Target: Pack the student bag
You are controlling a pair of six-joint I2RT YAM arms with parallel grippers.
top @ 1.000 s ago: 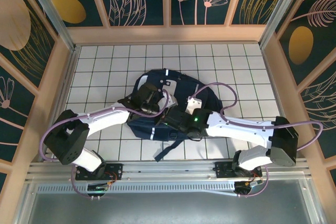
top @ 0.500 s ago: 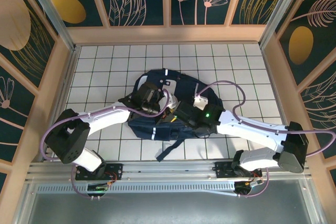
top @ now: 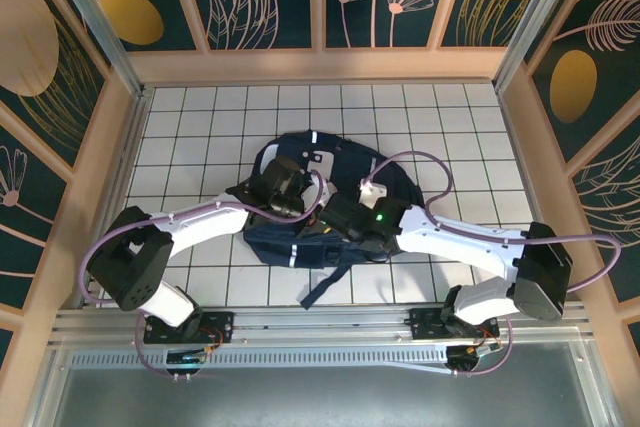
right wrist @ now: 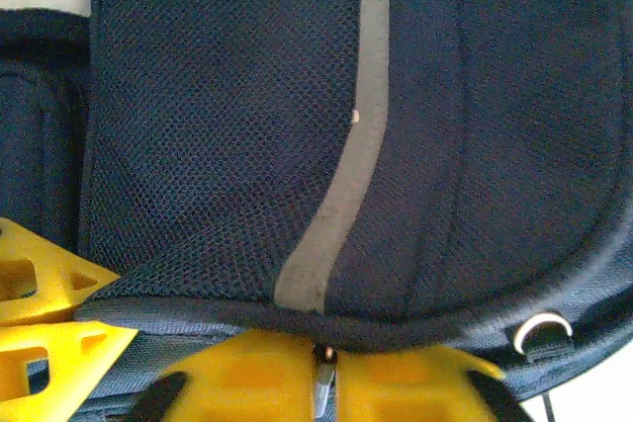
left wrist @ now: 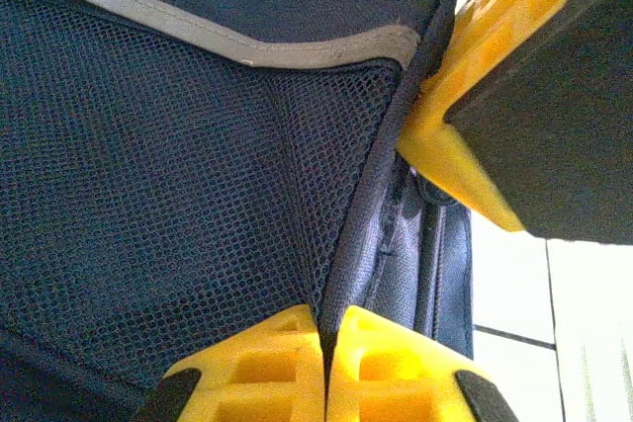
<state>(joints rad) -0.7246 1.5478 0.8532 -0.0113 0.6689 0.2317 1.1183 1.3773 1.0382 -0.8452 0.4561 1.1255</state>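
L gripper (left wrist: 324,375) clamped on mesh edge, R gripper (right wrist: 318,387) on zip seam of large navy-blue fabric backpack (top: 335,160); bag body lies 12 o'clock of both.

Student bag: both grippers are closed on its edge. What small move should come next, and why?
Probably ease the right gripper sideways along the seam while the left gripper holds. The left pinches the piped edge of the student bag beside the mesh; the right is shut on a small metal piece, possibly a zipper pull. If so, sliding it should open the bag.
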